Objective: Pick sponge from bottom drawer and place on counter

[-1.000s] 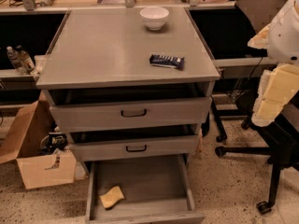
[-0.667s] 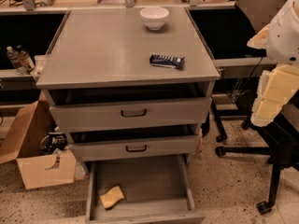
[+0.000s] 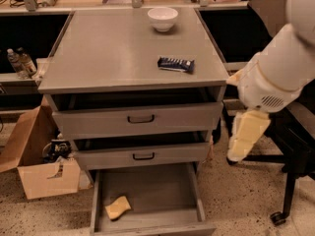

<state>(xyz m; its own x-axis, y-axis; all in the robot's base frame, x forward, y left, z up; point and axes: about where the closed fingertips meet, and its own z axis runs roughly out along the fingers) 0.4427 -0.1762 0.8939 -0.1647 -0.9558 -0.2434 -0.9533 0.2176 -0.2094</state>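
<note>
The pale-yellow sponge point(image 3: 118, 208) lies on the floor of the open bottom drawer point(image 3: 162, 188), near its front left corner. The grey counter point(image 3: 113, 53) tops the cabinet above it. My gripper point(image 3: 246, 137) hangs from the white arm to the right of the cabinet, level with the two upper drawers. It points down, well above and to the right of the sponge, and touches nothing.
A white bowl point(image 3: 163, 18) and a dark blue snack bar point(image 3: 176, 64) sit on the counter. The two upper drawers point(image 3: 140, 119) with black handles stand slightly open. A cardboard box point(image 3: 44, 173) is on the floor at left. A black chair base point(image 3: 288, 186) is at right.
My arm and gripper have moved left and down, closer to the cabinet's right side. The sponge, the drawers and the things on the counter have not moved.
</note>
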